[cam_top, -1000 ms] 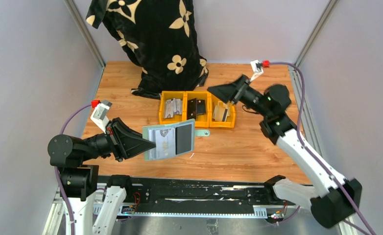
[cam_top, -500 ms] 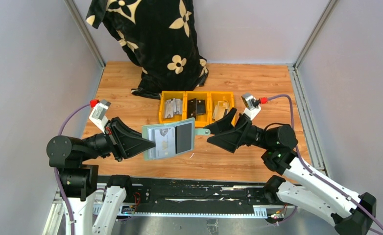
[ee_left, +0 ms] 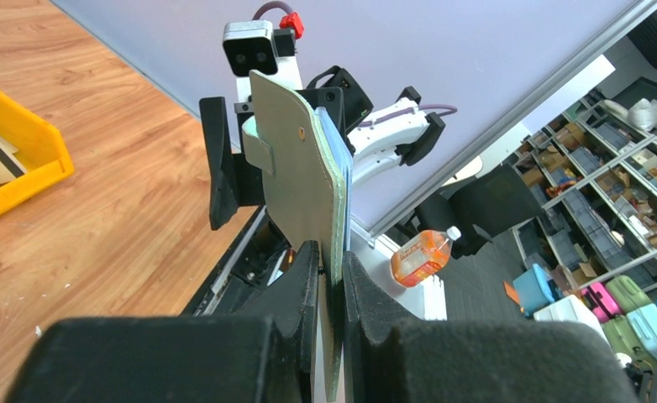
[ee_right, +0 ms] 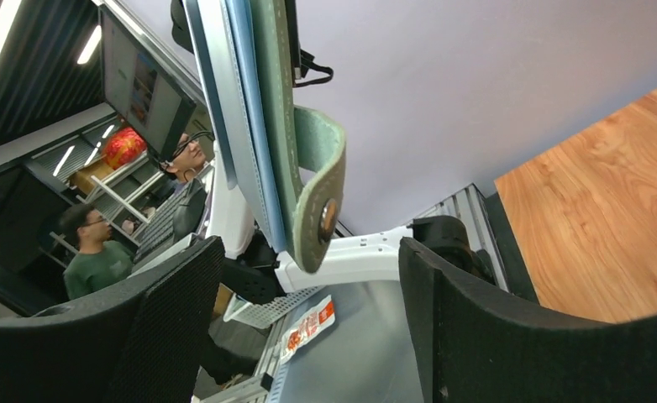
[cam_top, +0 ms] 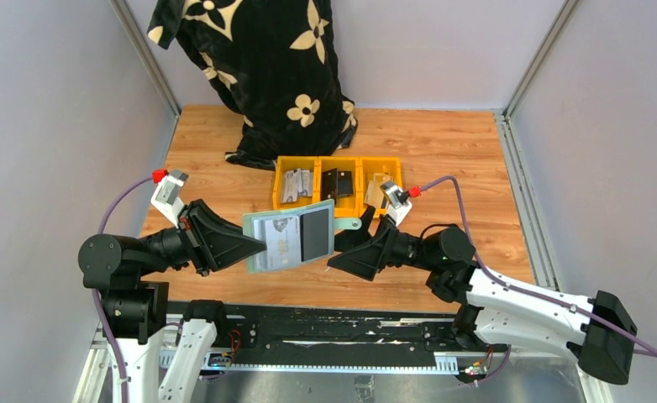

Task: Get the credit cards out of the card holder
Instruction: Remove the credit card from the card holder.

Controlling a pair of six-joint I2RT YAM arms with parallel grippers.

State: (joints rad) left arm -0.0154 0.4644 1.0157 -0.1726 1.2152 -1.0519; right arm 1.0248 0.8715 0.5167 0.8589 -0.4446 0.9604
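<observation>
Clamping the near-left edge of the card holder [cam_top: 262, 250], the left gripper [cam_top: 254, 244] holds it off the table [cam_top: 443, 151], spread open with its pockets facing up. In the left wrist view, the two fingers are pressed flat against the green cover just ahead of the camera. The right gripper [cam_top: 347, 243] hangs just beside the holder's opposite edge with its jaws spread wide and nothing between them but air and the snap tab [ee_right: 321, 201], which dangles untouched.

A dark card [cam_top: 314, 237] sits in the pocket nearest the right gripper. A pale printed card [cam_top: 275, 243], or so it appears, lies in the pocket closer to the left gripper.

By the look of it, the cards are light, stiff and slick, seated snugly in soft pockets. The likely hold is a thin pinch on a card's exposed edge, drawn straight along the pocket. The holder itself is floppy and may bend or twist about its single clamped edge when pulled.

Beyond both grippers, a row of yellow bins [cam_top: 339, 159] rests on the table with small flat items inside. Farther back still is a heap of black cloth [cam_top: 266, 67] with a cream flower print.
</observation>
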